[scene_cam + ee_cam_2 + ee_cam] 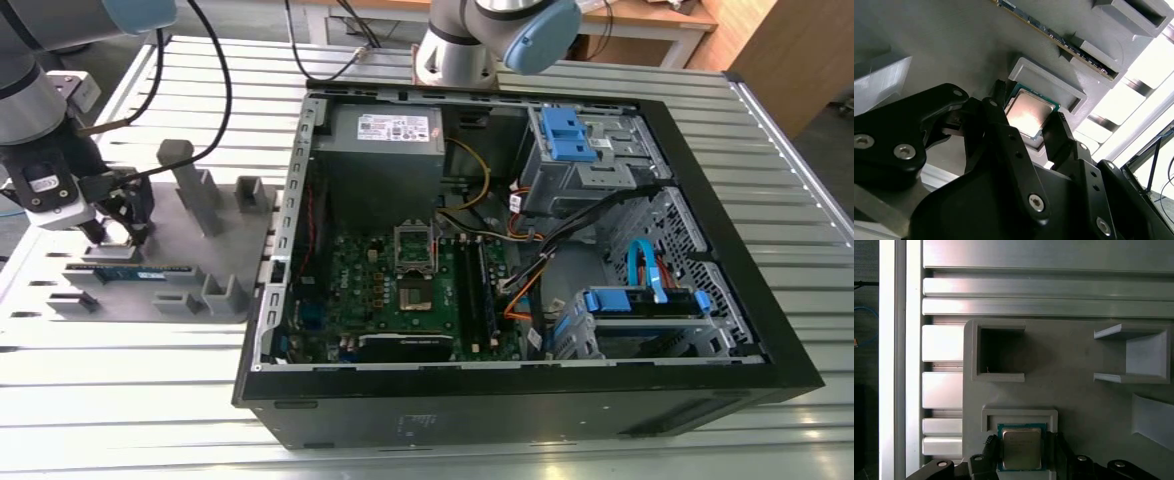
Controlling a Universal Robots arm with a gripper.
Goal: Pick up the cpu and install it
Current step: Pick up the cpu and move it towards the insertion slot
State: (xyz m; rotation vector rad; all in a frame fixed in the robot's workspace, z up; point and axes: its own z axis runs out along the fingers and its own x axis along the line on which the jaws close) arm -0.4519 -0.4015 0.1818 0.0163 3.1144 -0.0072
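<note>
Cpu, a small square chip with a shiny metal top, lies flat in a shallow pocket of the grey fixture plate, which keeps it square for pickup. The black claw straddles it from above; whether it grips yet cannot be told. The plate sits on the slatted tabletop, beside the open computer case awaiting it.
</note>
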